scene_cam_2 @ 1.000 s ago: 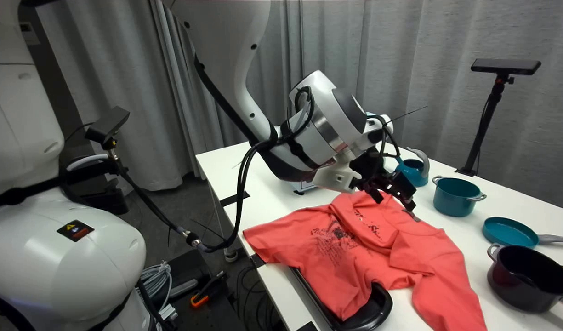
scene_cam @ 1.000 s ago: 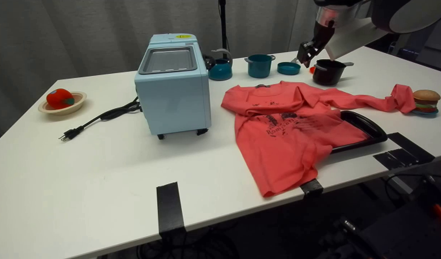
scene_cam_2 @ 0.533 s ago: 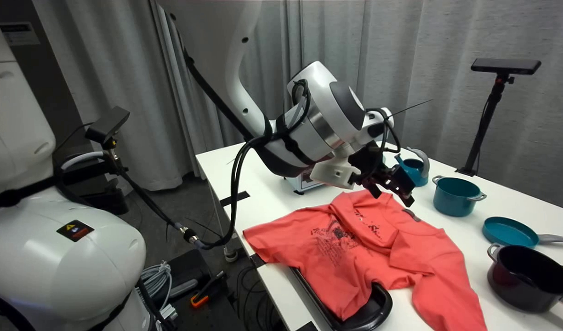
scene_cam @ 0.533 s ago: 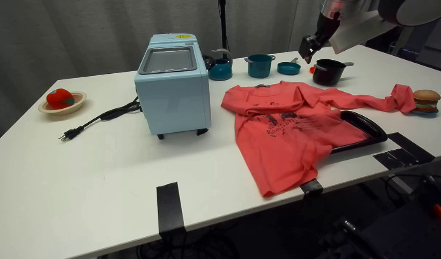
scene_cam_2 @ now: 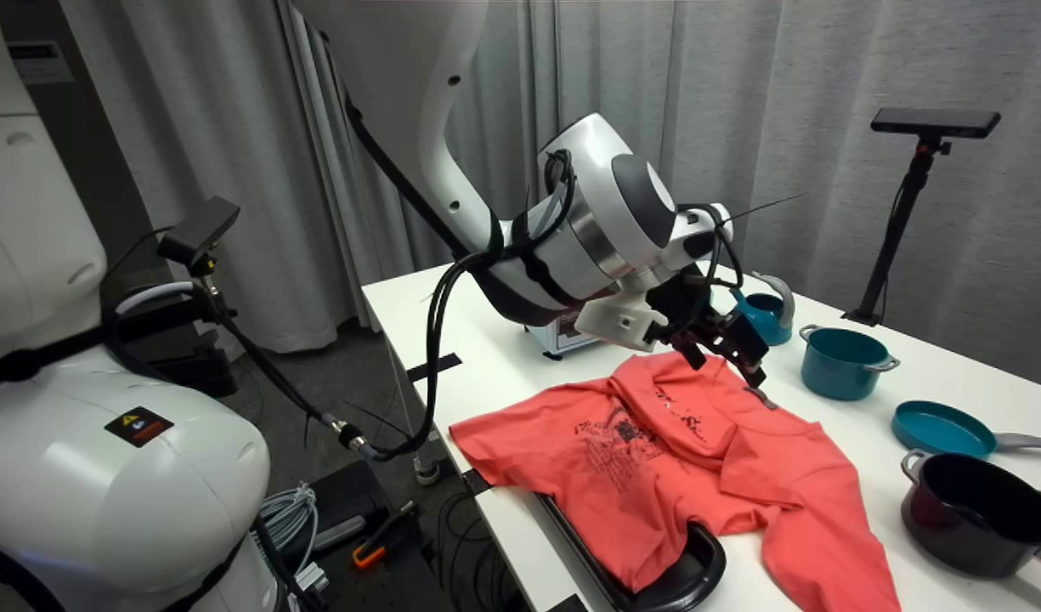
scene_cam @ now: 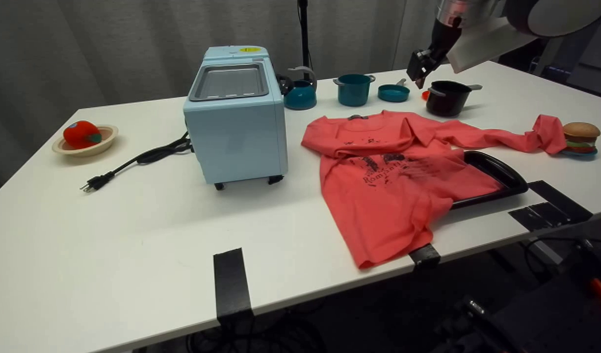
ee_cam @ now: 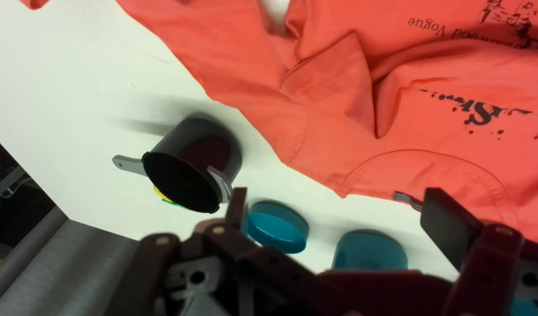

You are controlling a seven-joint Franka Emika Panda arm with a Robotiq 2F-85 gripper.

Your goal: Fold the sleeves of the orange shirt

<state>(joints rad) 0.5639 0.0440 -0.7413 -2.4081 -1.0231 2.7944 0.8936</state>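
Hand (ee_cam: 339, 215), both fingers (ee_cam: 446, 226) apart; one orange shirt (scene_cam: 378, 201) over one tray (scene_cam: 518, 185); two pots (scene_cam: 354, 93).

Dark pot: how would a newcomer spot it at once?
In an exterior view, find the orange shirt on the white table. Behind the shirt's outstretched sleeve stands the dark pot. Unlike the teal pan and teal pot nearby, it is nearly black.

In an exterior view, the shirt (scene_cam: 378, 206) lies on the tabletop (scene_cam: 133, 255), right of the box appliance (scene_cam: 236, 139) and partly over the tray (scene_cam: 514, 185). One sleeve (scene_cam: 496, 139) runs right, ending just beside the toy burger (scene_cam: 581, 136). Farther back stand, left to right, a kettle (scene_cam: 300, 96), a pot (scene_cam: 354, 91), a pan (scene_cam: 393, 94) and a saucepan (scene_cam: 446, 102). Left of the box appliance lie a cord (scene_cam: 153, 155) and, behind its plug (scene_cam: 99, 181), a bowl (scene_cam: 84, 152) holding a toy (scene_cam: 79, 134).
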